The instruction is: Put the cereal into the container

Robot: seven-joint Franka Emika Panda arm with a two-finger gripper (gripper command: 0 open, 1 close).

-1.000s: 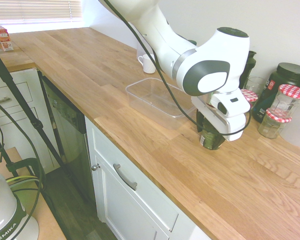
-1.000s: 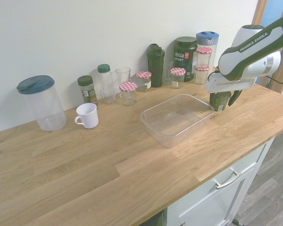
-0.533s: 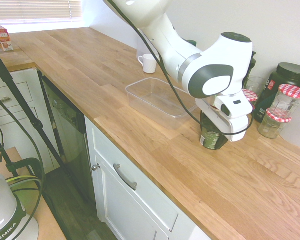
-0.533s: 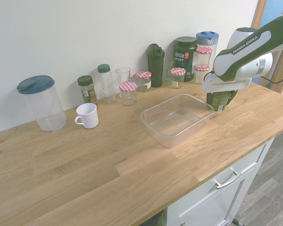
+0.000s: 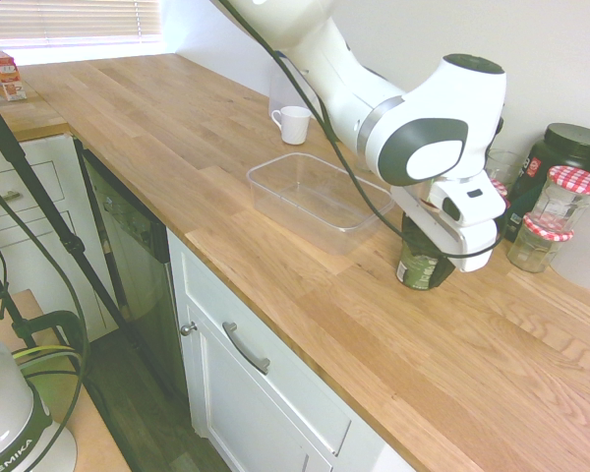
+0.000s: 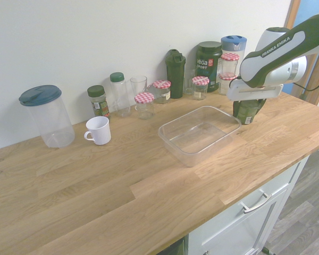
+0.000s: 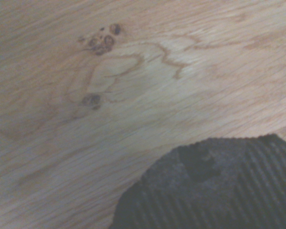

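While the white arm [image 6: 291,50] with dark green panels reaches down over the wooden surface [image 6: 106,196], its pincer [image 6: 248,109] is right at the small squat dark green cup [image 6: 248,116] with a printed label. Whether the pincer is gripping the cup or merely placed about it, the pictures do not let one tell. The cup is outside the shallow clear plastic rectangular tub [image 6: 194,155], near one of its ends. The wrist view shows a dark, rounded, ribbed pincer finger, blurred, with the wood grain beyond it.

Along the wall, behind the tub, are a tall dark green shaker bottle [image 6: 175,74], a large dark green tub with "Vega Sport" on it [image 6: 208,64], and a clear pitcher with a blue lid [image 6: 234,41]. Near these, two glass jars with red-checked lids [image 6: 228,71] are stacked, and another such jar [image 6: 200,88] stands beside the shaker. Farther along are two more red-checked-lid jars [image 6: 144,106] [image 6: 162,93], a clear glass [image 6: 139,85], a clear bottle with a green lid [image 6: 120,98] and a green-lidded jar with a label [image 6: 99,103]. A white mug [image 6: 99,131] stands between that jar and a tall clear container with a dark blue lid [image 6: 53,119].
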